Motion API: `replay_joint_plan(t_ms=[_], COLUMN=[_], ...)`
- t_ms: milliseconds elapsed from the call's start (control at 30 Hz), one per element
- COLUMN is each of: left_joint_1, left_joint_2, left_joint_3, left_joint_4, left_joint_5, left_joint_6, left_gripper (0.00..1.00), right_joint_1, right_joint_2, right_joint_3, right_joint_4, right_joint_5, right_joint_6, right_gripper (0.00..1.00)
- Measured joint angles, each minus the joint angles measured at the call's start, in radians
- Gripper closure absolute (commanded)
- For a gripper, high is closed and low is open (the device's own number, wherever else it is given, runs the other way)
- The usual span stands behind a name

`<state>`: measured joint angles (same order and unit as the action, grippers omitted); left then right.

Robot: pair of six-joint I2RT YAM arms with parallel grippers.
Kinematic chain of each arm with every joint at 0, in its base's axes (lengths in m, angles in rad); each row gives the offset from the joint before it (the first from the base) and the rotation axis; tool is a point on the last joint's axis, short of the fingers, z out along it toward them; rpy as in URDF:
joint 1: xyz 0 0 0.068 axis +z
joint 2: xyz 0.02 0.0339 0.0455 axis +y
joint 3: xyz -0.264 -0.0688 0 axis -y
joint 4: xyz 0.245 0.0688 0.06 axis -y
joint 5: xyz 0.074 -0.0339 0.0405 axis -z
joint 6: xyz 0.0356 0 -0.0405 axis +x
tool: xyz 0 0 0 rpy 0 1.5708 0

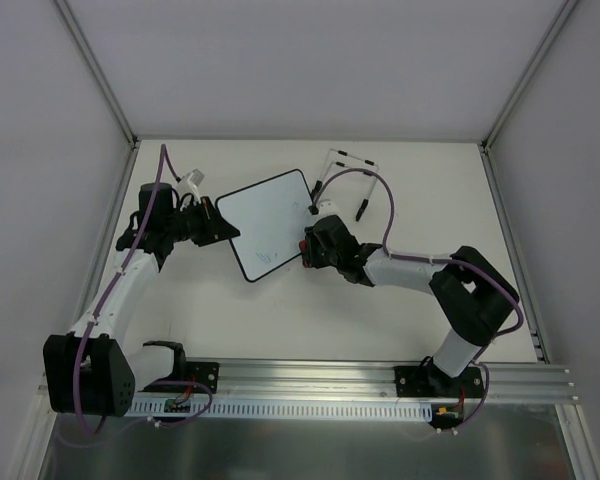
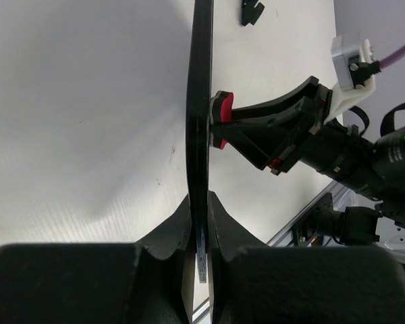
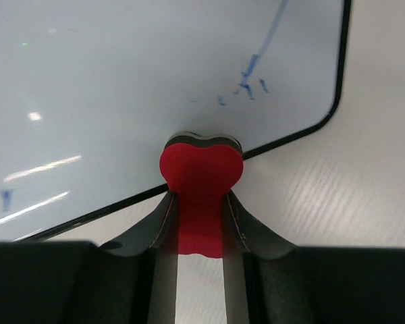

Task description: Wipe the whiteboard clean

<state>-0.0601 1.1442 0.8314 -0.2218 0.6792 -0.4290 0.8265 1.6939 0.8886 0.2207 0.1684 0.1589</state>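
One small rectangular whiteboard with rounded corners and a thin black frame (image 1: 265, 222) sits left of centre over the white table (image 1: 430, 200), turned diagonally with its face towards the overhead camera. Its left edge is lifted off the table.

Count two grippers and one eraser. The left gripper (image 1: 212, 225) has its fingers closed narrow on the board's left edge; from its wrist camera you see the board edge-on (image 2: 200, 135), pinched between the two black fingers (image 2: 179, 229). The right gripper (image 1: 308, 248) is at the board's near right edge, clamped on a small red bone-shaped eraser (image 3: 201, 182). The eraser's rounded end touches the board right at the black frame.

Blue marker remains in two patches: a cluster by the near corner (image 1: 265, 260) and a smaller trace by the far right corner (image 1: 313, 207). The right wrist camera shows a blue streak with a few specks (image 3: 253, 74) up and to the right of the eraser, and one small mark far to its left (image 3: 5, 198).

For room, the table is open in front of the board and behind it. One thin white wire stand with black tips (image 1: 345, 180) lies just beyond the board's far right corner, near the right wrist. The left arm works close to the left wall (image 1: 50, 150).
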Motion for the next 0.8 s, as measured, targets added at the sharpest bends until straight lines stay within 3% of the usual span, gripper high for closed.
replay_joint_plan(t_ms=[433,567,800], left_joint_1=[-0.020,-0.020,-0.017], left_joint_2=[-0.001,-0.012,-0.027], left_joint_3=[-0.042,-0.060,-0.077], left_joint_4=[-0.004,-0.011,-0.031], left_joint_5=[0.050,0.071,0.045], left_joint_6=[-0.009,-0.013,-0.028], left_gripper=[1.00,1.00,1.00], right_joint_1=[0.114,0.117,0.064], right_joint_2=[-0.015,0.038,0.073], right_joint_3=[0.266,0.350,0.354], right_joint_4=[-0.059,-0.061,-0.066], right_joint_5=[-0.110,-0.115,-0.113], right_joint_6=[-0.063,-0.066,-0.009], right_gripper=[0.99,1.00,1.00])
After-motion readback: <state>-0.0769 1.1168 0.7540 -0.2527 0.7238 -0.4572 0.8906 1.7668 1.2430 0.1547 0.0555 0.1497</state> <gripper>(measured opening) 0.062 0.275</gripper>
